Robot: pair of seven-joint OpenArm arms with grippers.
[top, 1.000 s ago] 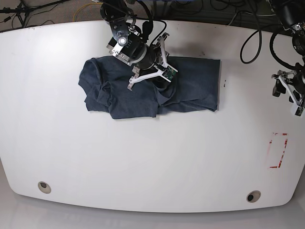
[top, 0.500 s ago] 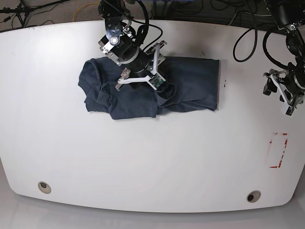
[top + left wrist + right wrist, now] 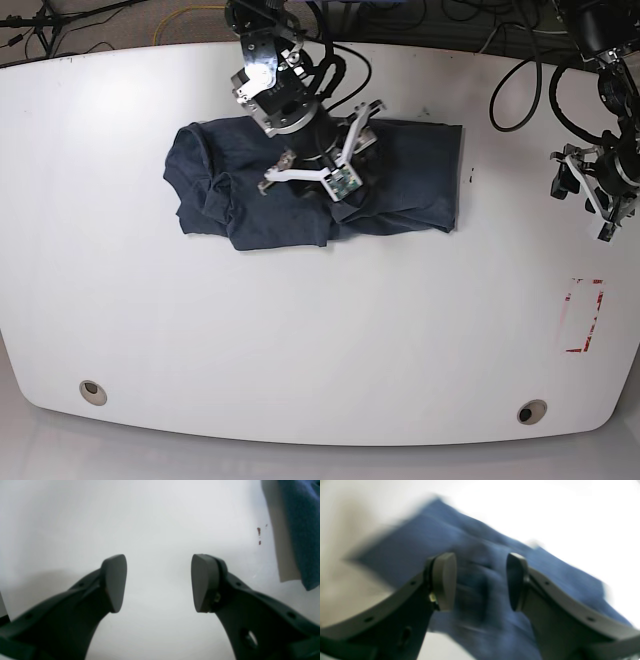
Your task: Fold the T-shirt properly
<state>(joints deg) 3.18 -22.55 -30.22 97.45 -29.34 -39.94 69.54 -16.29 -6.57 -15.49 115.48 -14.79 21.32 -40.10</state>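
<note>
lies rumpled on the white worktop (image 3: pixel 300 330), upper middle of the base frame: the t-shirt (image 3: pixel 400 180), dark blue, spread wider than tall, bunched in folds toward its left end and flatter toward its right edge.

hangs directly over the middle of the cloth in the base frame, slightly right of the bunched part: the right pincer (image 3: pixel 325 170), white-framed fingers spread apart. seen in the right wrist view as two fingers (image 3: pixel 443 580) parted with blue fabric (image 3: pixel 482 592) filling the gap behind them and running from upper left to lower right; gripping nothing. blurred there, so cannot tell whether the tips touch the cloth.

sits well apart from the shirt near the right edge of the base frame: the left pincer (image 3: pixel 600 190), over bare worktop. shown in the left wrist view as two dark pads (image 3: pixel 115 582) wide apart, with only white surface (image 3: pixel 155 530) between them and nothing held. visible in that view's upper right corner: a strip of the blue shirt (image 3: pixel 300 530), with a few small dark red specks (image 3: pixel 258 531) on the worktop just left of it.

marked toward the lower right of the base frame: a red-outlined rectangle (image 3: pixel 583 315) on the worktop.
</note>
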